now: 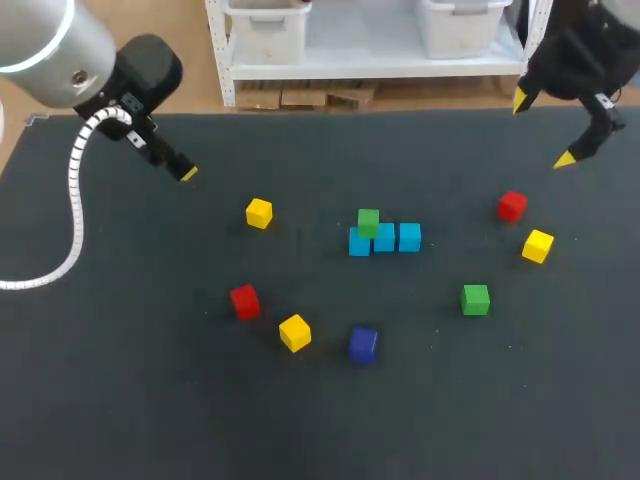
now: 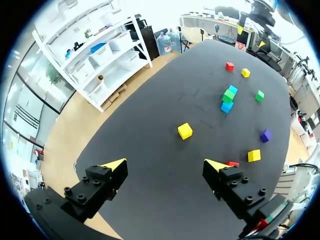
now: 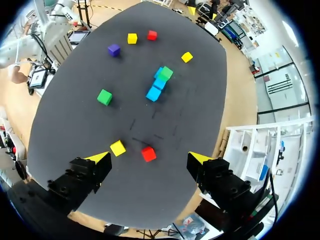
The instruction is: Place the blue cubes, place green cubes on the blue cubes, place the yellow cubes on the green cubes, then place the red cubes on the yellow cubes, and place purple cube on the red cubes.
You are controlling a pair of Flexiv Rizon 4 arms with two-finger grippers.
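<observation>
Three blue cubes (image 1: 397,238) stand in a row mid-table, and a green cube (image 1: 368,221) sits across the left end one and the middle one. A second green cube (image 1: 475,299) lies loose to the right. Scattered around are yellow cubes (image 1: 259,213) (image 1: 294,332) (image 1: 537,245), red cubes (image 1: 244,300) (image 1: 512,206) and a purple cube (image 1: 362,344). My left gripper (image 2: 165,165) hangs open and empty above the table's far left, the nearest yellow cube (image 2: 185,131) ahead of it. High over the far right my right gripper (image 3: 149,158) is open and empty, with a red cube (image 3: 148,152) and a yellow cube (image 3: 118,147) below it.
The black table (image 1: 120,380) has bare cloth along its whole near side and at the far left. The loose cubes ring the blue row at a hand's width or more apart.
</observation>
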